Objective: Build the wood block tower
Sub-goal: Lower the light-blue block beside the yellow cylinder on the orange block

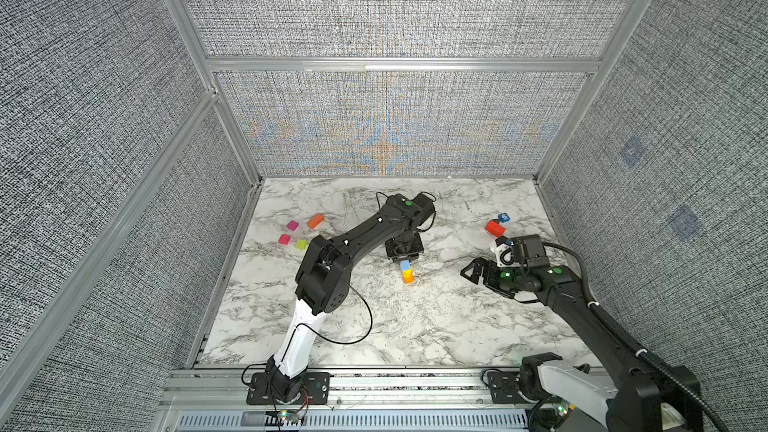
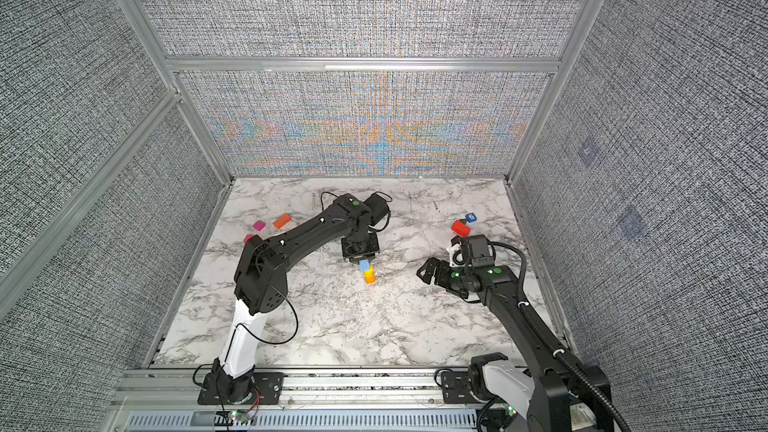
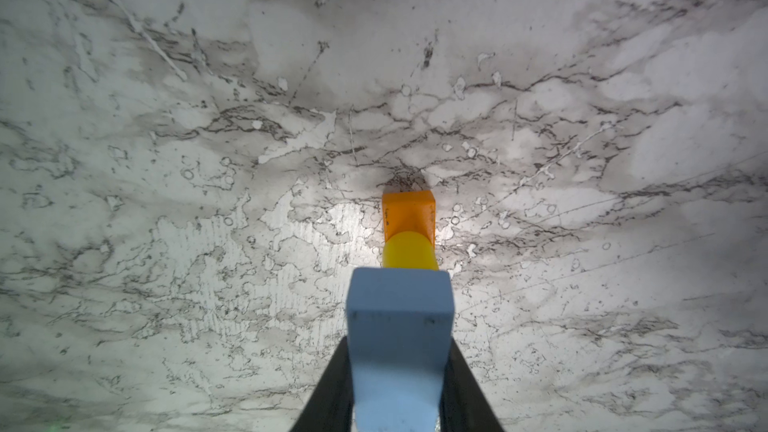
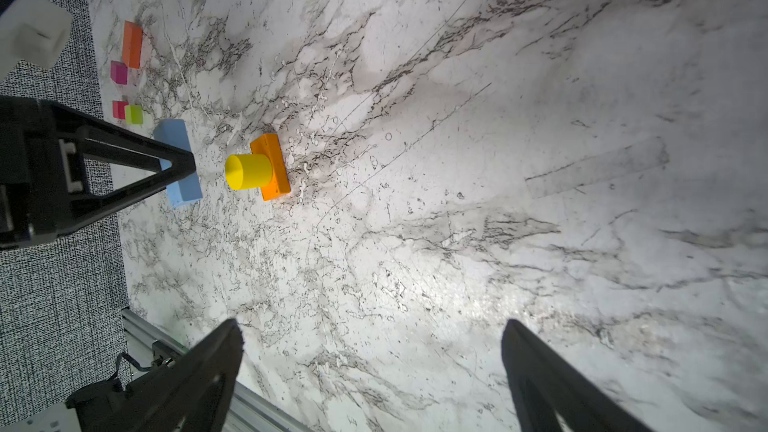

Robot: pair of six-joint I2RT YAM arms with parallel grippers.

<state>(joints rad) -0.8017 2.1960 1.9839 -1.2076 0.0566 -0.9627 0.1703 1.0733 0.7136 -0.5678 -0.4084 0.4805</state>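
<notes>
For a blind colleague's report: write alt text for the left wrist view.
The left end effector grips a light blue block over a yellow cylinder that stands on an orange block on a marble table.

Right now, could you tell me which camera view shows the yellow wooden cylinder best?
The right wrist view: the yellow wooden cylinder appears whole on the orange block. In the left wrist view the light blue block hides part of it; both top views show only a tiny patch.
</notes>
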